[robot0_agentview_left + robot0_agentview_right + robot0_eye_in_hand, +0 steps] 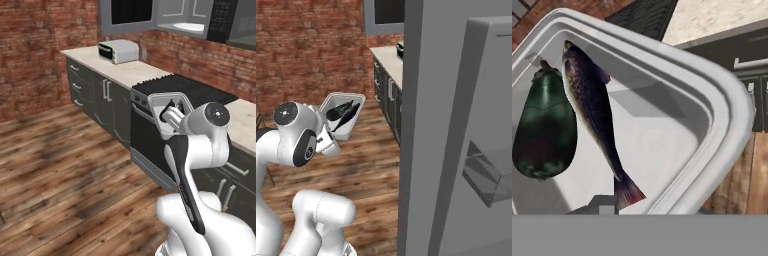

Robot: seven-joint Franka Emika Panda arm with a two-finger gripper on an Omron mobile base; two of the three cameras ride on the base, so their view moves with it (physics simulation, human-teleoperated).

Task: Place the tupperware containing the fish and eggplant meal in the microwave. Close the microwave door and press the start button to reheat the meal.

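The tupperware [712, 100] is a pale grey shallow box, tilted up in the air in front of the stove. Inside lie a dark fish [594, 115] and a blackish-green eggplant [544, 130]. My gripper [330, 141] is shut on the tupperware's near rim, mostly hidden behind the container [161, 106] and the wrist. From the right, the tupperware [345, 117] faces the camera with the food showing. The microwave [190, 26] hangs high over the counter, its white turntable plate visible and its black button panel [221, 17] on the right. The microwave door [130, 14] stands swung open to the left.
A black stove [192, 90] sits below the microwave between dark cabinets [100, 95] with a pale counter [125, 70]. A white toaster oven [118, 51] stands on that counter. A tall grey fridge [456, 125] rises close on the right. Wooden floor [60, 165] lies open to the left.
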